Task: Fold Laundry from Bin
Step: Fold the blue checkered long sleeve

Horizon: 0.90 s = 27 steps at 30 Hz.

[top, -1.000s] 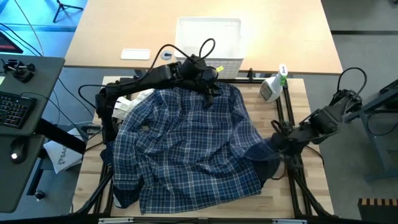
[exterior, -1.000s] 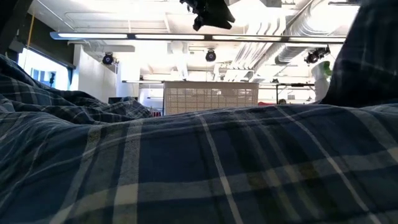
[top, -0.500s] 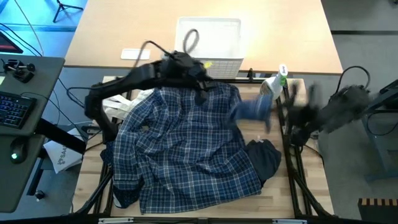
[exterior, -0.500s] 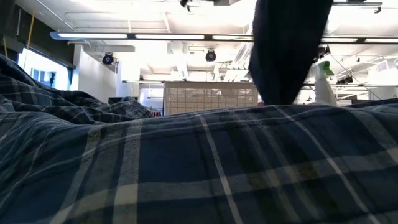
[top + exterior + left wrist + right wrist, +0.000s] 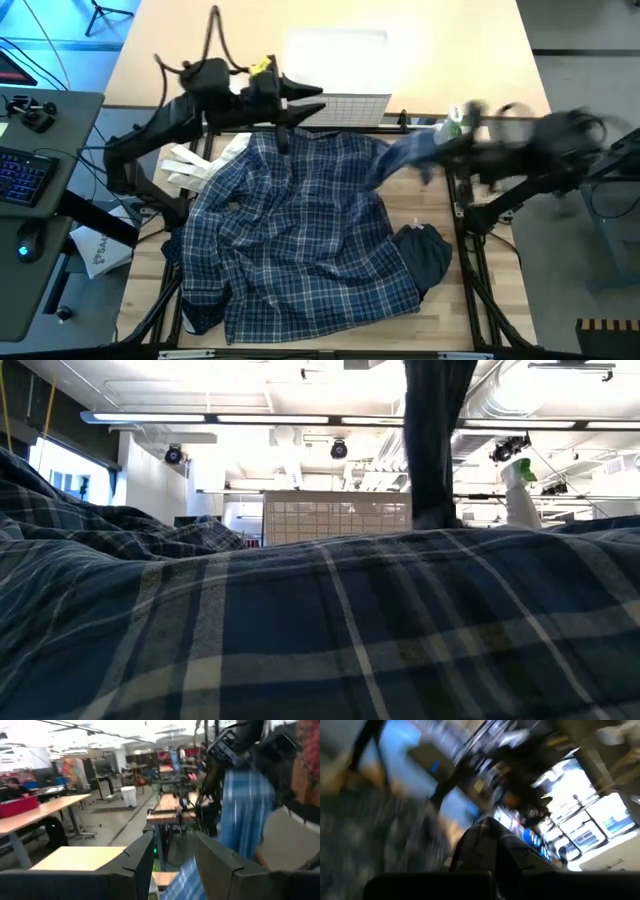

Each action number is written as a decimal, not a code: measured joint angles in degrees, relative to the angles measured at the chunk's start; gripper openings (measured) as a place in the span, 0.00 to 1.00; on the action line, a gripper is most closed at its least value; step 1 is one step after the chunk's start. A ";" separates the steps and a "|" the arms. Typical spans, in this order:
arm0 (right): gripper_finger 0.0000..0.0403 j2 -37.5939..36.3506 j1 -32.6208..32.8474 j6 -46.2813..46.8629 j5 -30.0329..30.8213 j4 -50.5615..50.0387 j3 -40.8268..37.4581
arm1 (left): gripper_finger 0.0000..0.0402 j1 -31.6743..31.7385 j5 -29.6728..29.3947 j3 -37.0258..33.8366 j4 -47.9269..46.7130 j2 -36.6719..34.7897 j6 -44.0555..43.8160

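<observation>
The blue-and-white plaid shirt lies spread over most of the table. It fills the low view's foreground. A dark navy piece rests on the table at the shirt's right edge. The white bin stands at the far edge. My right gripper is up at the far right, shut on the shirt's sleeve. My left gripper is raised level before the bin's front wall, fingers apart. Plaid cloth shows low between them. My right gripper holds the sleeve by its outer end, lifted above the table. The sleeve hangs from the fingers as a narrow strip, its root on the shirt's body. Blur hides the hold itself. My left gripper: whether it touches the plaid cloth I cannot tell.
A spray bottle stands at the far right, close to my right gripper. White cloth lies off the shirt's far left corner. Dark frame rails run along the table's right side. A desk with a keyboard is at the left.
My right gripper has risen and gone toward the far edge, rolling as it went. It has drawn the sleeve up off the shirt's right side, and the dark navy piece now shows. My left gripper has risen from the collar and gone left, toward the bin's front.
</observation>
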 joint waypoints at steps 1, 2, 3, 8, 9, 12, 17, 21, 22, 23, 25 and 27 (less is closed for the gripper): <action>0.00 1.00 -0.79 -1.59 -0.07 -1.52 -0.82 | 0.32 0.45 1.35 -0.02 -0.44 0.49 0.55; 0.00 1.99 -1.82 -1.97 -0.09 -2.54 -1.63 | 0.33 0.79 3.04 -0.04 -0.94 1.04 0.82; 0.00 2.86 -3.16 -1.81 -0.08 -2.91 -2.25 | 0.33 1.14 5.12 -0.06 -1.69 1.54 0.84; 0.00 6.99 -9.03 -2.00 -1.02 -5.48 -3.13 | 0.41 2.09 16.10 -0.06 -4.06 4.72 1.39; 0.00 8.11 -9.85 -3.16 -1.45 -6.68 -3.13 | 0.42 2.09 17.31 -0.08 -4.69 5.38 1.46; 0.00 11.67 -11.87 -4.99 -5.88 -12.06 -3.24 | 0.48 1.70 18.13 -0.11 -5.60 7.01 1.92; 0.00 15.77 -13.34 -6.94 -14.41 -18.47 -3.24 | 0.56 0.73 18.17 -0.11 -9.17 8.17 8.81; 0.00 17.00 -13.20 -6.93 -18.32 -17.80 -3.24 | 0.61 0.60 20.45 -0.08 -13.46 9.82 8.33; 0.00 16.93 -13.22 -6.91 -19.05 -17.54 -3.24 | 0.61 0.95 22.76 -0.08 -15.52 10.50 7.01; 0.00 16.78 -13.23 -6.45 -19.58 -17.19 -3.24 | 0.62 1.26 25.05 -0.08 -16.76 11.27 5.73; 0.00 16.50 -13.23 -4.80 -19.82 -16.73 -3.24 | 0.62 1.73 29.13 -0.08 -19.32 13.01 3.98; 0.00 16.15 -13.23 -2.93 -19.85 -16.73 -3.24 | 0.62 1.84 31.94 -0.08 -19.81 14.87 3.40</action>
